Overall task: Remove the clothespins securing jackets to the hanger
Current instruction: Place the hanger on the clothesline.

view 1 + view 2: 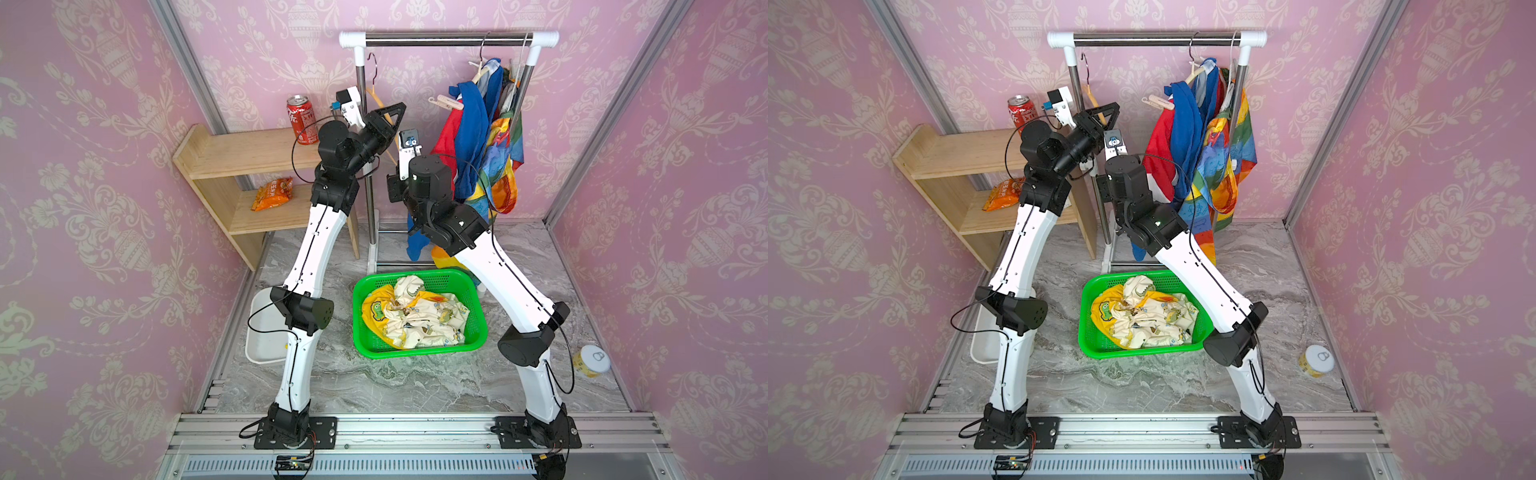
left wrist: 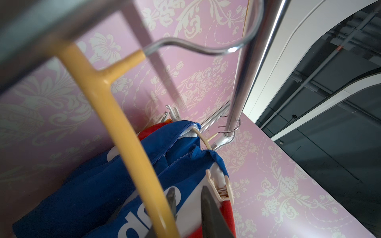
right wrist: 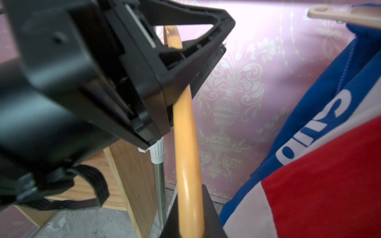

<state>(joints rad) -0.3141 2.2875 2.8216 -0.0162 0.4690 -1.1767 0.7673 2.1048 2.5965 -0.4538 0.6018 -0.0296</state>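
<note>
A bare yellow hanger hangs at the rack's left end. My left gripper is up against it, its fingertips a narrow gap apart and the hanger bar crossing beside one finger. Lower down, my right gripper is shut on the same yellow hanger. Just past the left fingertips, a pale beige clothespin clamps the blue-red-white jacket, and it also shows in a top view. The rainbow jacket hangs behind that one. The yellow dinosaur jacket lies in the green basket.
The steel rack bar spans the back. At the left, a wooden shelf carries a red can and an orange snack bag. A white bin sits by the left arm. A yellow tin lies at the right.
</note>
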